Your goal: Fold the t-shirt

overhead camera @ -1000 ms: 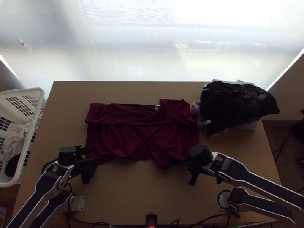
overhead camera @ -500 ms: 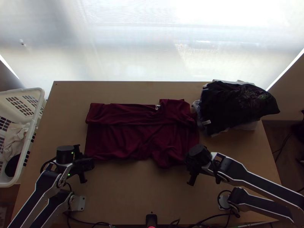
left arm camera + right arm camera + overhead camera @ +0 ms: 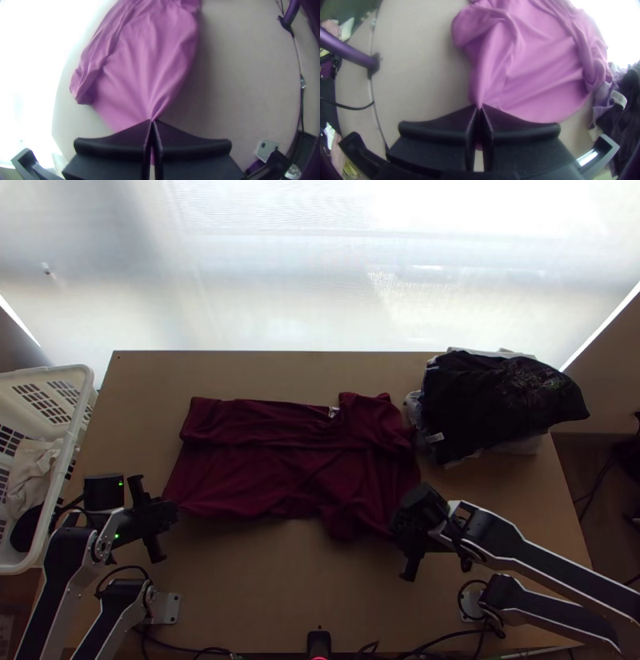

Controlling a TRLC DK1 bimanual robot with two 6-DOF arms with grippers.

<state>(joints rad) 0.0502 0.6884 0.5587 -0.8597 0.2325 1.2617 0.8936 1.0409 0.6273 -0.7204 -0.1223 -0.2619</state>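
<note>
A dark red t-shirt (image 3: 280,460) lies across the middle of the table, its far part folded over in a long band with the collar tag at the far edge. My left gripper (image 3: 170,510) is at its near left corner; in the left wrist view the left gripper (image 3: 152,122) is shut on that corner, and creases fan out from the fingertips. My right gripper (image 3: 406,532) sits at the near right corner; in the right wrist view the right gripper (image 3: 479,107) is shut on the cloth edge, with the t-shirt (image 3: 533,66) creased beyond it.
A pile of dark and light clothes (image 3: 496,404) lies at the table's far right. A white laundry basket (image 3: 80,412) with cloth inside stands off the left side. Bare wood (image 3: 272,580) stretches between the shirt and the near edge.
My left gripper has moved left and turned, drawing the near left corner outward and smoothing the left part. The right gripper has shifted slightly toward the near edge, with its corner.
</note>
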